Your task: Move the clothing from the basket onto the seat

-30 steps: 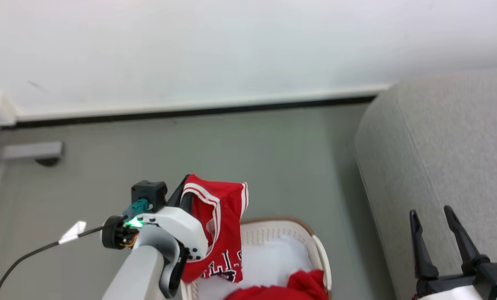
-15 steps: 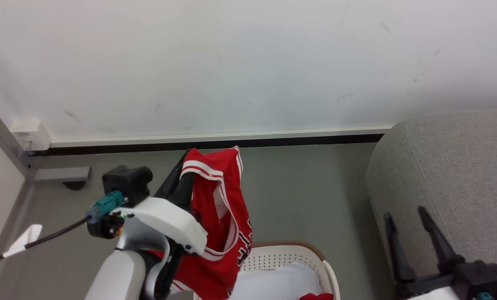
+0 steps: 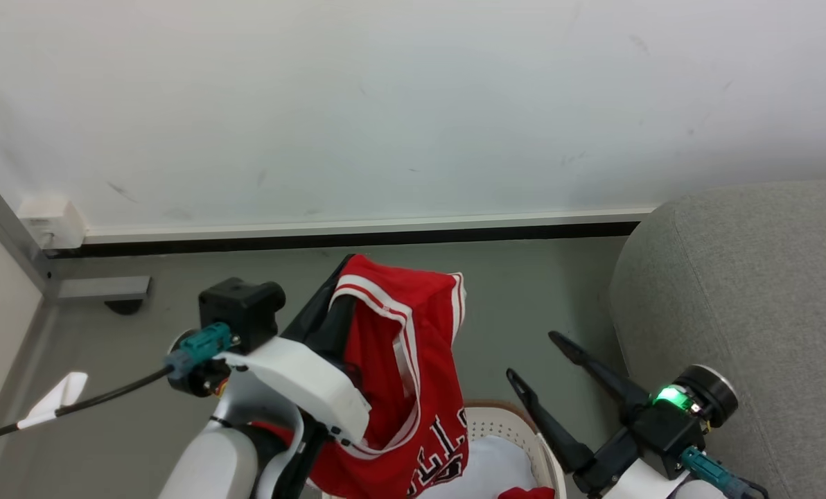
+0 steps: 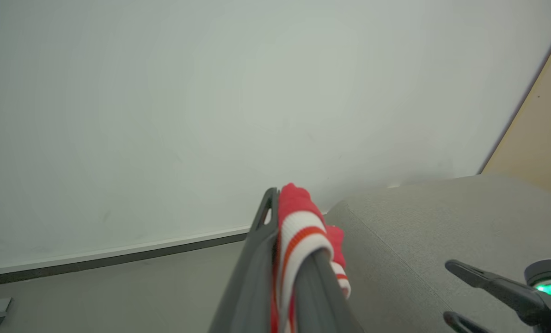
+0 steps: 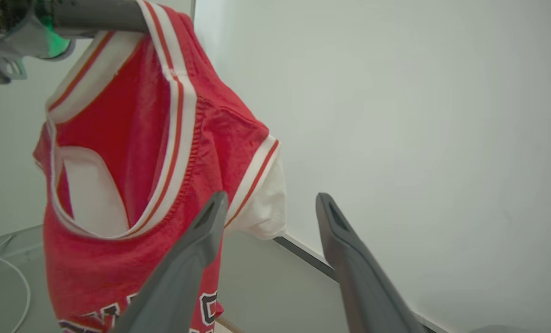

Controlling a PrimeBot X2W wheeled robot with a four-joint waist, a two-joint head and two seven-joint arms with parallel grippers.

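Evidently the carry is in hand. In the head view the jersey point(image 3: 413, 388) hangs mid-frame from the left jaws, which are clamped on its striped edge. Its hem reaches the bottom edge by the basket point(image 3: 517, 424), and I cannot tell whether it clears the rim. Another red piece point(image 3: 524, 493) lies in the basket. The seat point(image 3: 745, 291) takes the right side, well apart from the jersey. The right jaws, at lower right, stand wide and empty, pointing to the upper left.

In the left wrist view the jersey's point(image 4: 303, 231) trim is pinched between the left jaws at bottom centre, with the seat point(image 4: 442, 222) to their right. The next move, I judge, is to bring the right jaws to the jersey and close them on it, so that both grippers hold it.

In the right wrist view the jersey point(image 5: 164, 152) hangs at frame left. The right jaws are spread at the bottom, near its shoulder but apart from it.
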